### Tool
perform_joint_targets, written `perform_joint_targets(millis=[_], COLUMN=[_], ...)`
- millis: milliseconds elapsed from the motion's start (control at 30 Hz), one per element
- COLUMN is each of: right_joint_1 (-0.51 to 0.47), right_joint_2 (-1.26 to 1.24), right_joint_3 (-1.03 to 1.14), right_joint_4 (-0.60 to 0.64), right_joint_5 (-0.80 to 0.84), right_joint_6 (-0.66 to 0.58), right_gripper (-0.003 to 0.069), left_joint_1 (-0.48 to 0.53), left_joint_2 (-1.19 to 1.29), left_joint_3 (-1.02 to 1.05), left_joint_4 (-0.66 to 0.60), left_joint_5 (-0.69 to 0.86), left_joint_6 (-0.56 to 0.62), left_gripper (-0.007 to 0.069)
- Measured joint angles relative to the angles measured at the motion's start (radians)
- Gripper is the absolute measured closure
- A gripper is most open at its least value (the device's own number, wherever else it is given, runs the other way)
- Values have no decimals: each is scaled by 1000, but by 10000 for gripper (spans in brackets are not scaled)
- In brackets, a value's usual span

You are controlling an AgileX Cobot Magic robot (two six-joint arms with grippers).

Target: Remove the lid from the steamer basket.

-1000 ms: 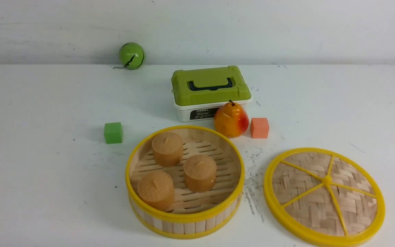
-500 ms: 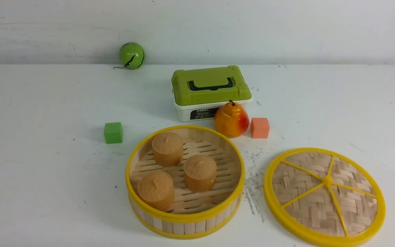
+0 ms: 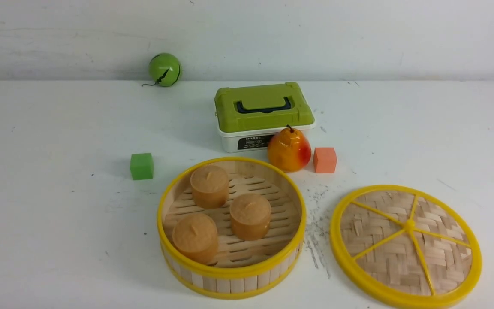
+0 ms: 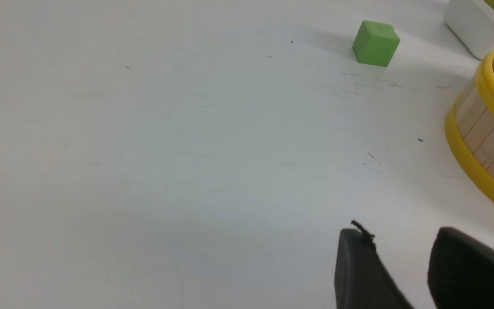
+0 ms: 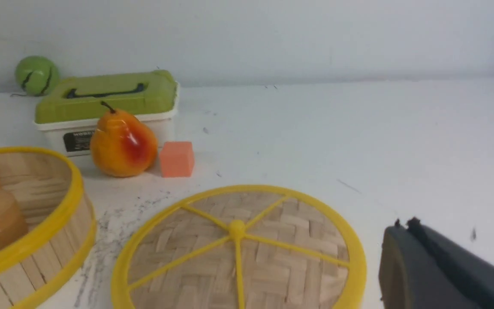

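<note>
Clearly, the flat round woven-bamboo lid with yellow rim and spokes lies on the white table toward its near edge, right of centre. It is beside but apart from the shallow round wooden-slat steamer basket with yellow rims. The basket stands uncovered with three brown cylindrical cakes inside. The right gripper is closed on nothing, beside the lid. The left gripper has its fingers slightly parted and empty, near the basket.

left fingers stand apart, hovering low over the table; right fingers are pressed together, well above its right side.
</note>
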Motion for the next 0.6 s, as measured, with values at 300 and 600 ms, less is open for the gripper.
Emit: perform_joint_targets(millis=[300,600], right_joint_1=[-73,-83], right_joint_2=[-104,-104], right_joint_3=[61,59], right_joint_4=[-43,-43], right_joint_5=[133,220], right_joint_6=[95,58], right_gripper=[681,681], left_joint_1=[0,0], left_joint_2=[0,0], left_joint_3=[0,0], left_joint_4=[0,0], left_joint_5=[0,0], left_joint_6=[0,0], left_gripper=[385,385])
